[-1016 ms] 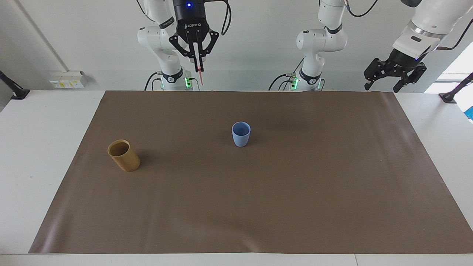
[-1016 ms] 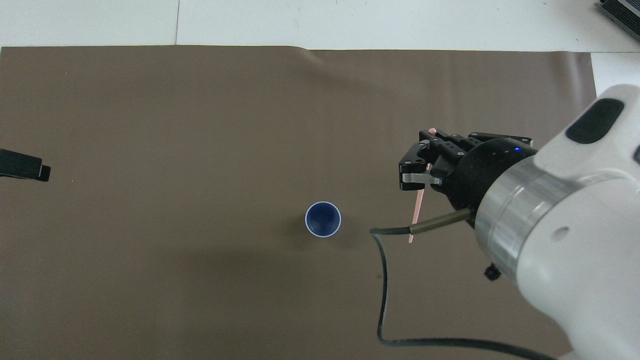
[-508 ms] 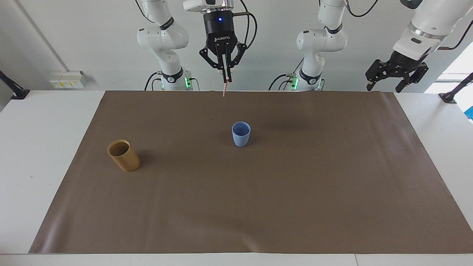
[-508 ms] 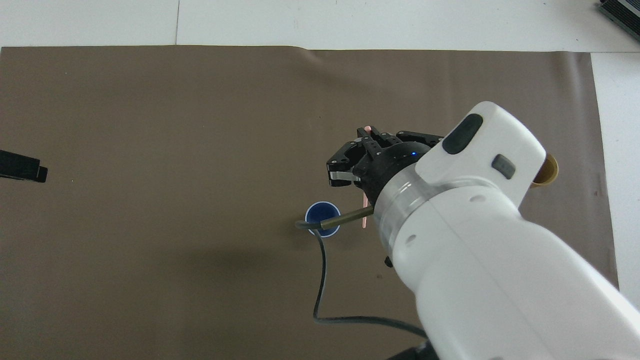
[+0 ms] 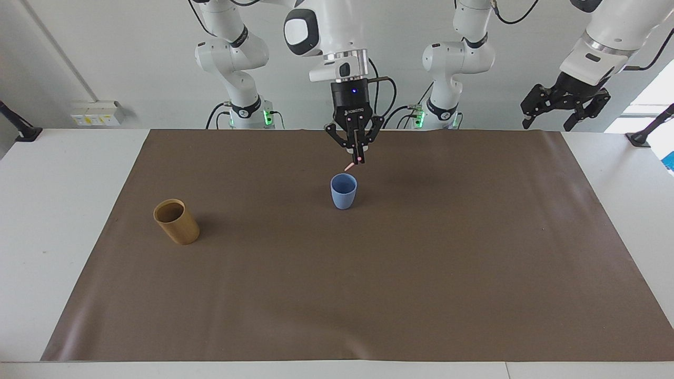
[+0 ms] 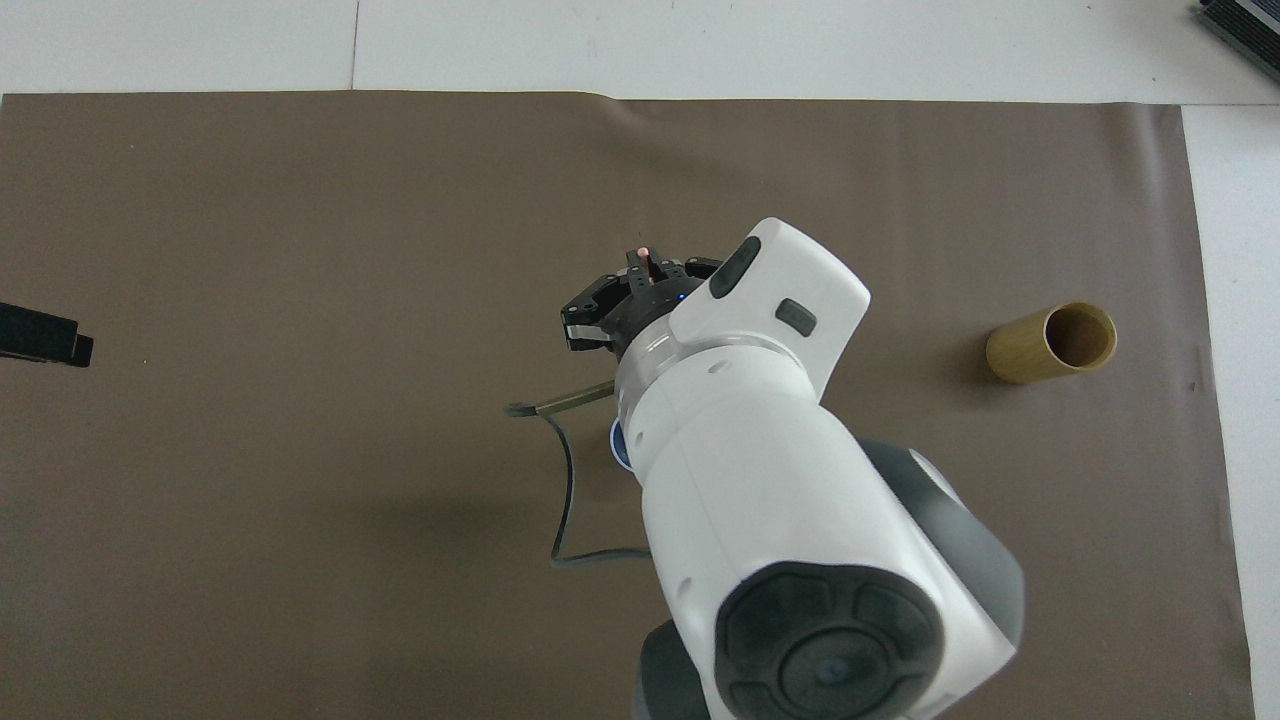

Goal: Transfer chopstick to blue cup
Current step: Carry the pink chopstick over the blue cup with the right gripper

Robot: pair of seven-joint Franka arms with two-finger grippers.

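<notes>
The blue cup (image 5: 343,191) stands upright in the middle of the brown mat; in the overhead view the right arm hides all but a sliver of its rim (image 6: 618,446). My right gripper (image 5: 357,158) (image 6: 640,272) hangs well above the cup, a little past it on the side away from the robots. It is shut on a thin pale pink chopstick (image 5: 349,167) (image 6: 645,257), whose lower tip slants down toward the cup's mouth without reaching it. My left gripper (image 5: 566,108) (image 6: 45,338) waits open and raised at the left arm's end of the table.
A tan wooden-looking cup (image 5: 176,221) (image 6: 1050,343) stands on the brown mat (image 5: 368,295) toward the right arm's end of the table. The right gripper's cable (image 6: 565,480) loops down beside the arm.
The right gripper has carried the chopstick from the right arm's side to above the blue cup and come down lower. The left arm has hardly moved.
</notes>
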